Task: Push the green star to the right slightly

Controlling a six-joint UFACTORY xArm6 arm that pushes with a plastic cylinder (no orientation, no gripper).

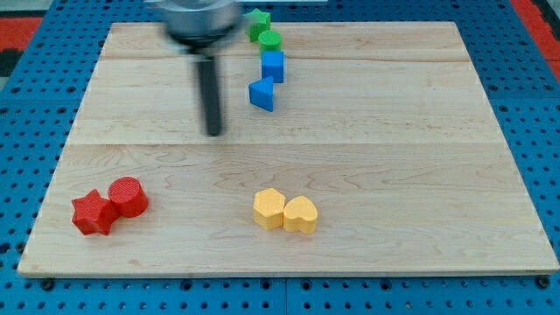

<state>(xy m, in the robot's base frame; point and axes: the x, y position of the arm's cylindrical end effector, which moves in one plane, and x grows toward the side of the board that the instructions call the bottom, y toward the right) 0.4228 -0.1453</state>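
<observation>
Green star [257, 19]: sits at the view's top edge of the desk [394, 175], just left of the middle; its upper points hang at the board's rim.
Green cylinder [269, 39]: touches the green star on its lower right side.
Blue cube [273, 66]: directly below the green cylinder, touching it or nearly so.
Blue triangular block [262, 94]: just below the blue cube, shifted a little to the view's left.
Column: these 4 blocks form a short line running down from the top edge.
My tip [213, 133]: rests on the wood, left of the blue triangular block and apart from it, well below and left of the green star; it touches no block.
Rod: dark and upright, its blurred mount sits at the view's top beside the green star.
End effector: a plain rod with no jaws, so nothing is spread, pressed together or pinched.
Red star [92, 213]: near the view's bottom left corner.
Red cylinder [128, 196]: touches the red star on its upper right.
Yellow hexagonal block [269, 208]: lower middle of the desk.
Yellow heart [301, 214]: pressed against the yellow hexagonal block's right side.
</observation>
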